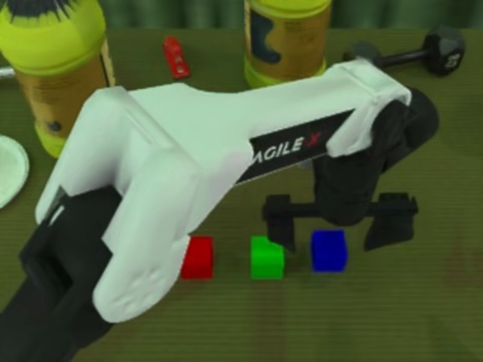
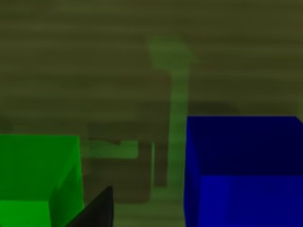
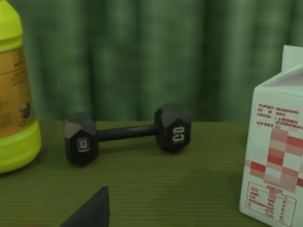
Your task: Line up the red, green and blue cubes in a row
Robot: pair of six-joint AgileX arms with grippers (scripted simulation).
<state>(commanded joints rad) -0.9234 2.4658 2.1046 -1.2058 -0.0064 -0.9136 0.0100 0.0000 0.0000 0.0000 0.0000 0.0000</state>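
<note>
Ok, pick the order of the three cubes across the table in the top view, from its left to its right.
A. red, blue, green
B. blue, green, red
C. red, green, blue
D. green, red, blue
C: in the top view the red cube lies furthest left, the green cube sits in the middle, and the blue cube is furthest right, under the left gripper with its fingers spread.
</note>
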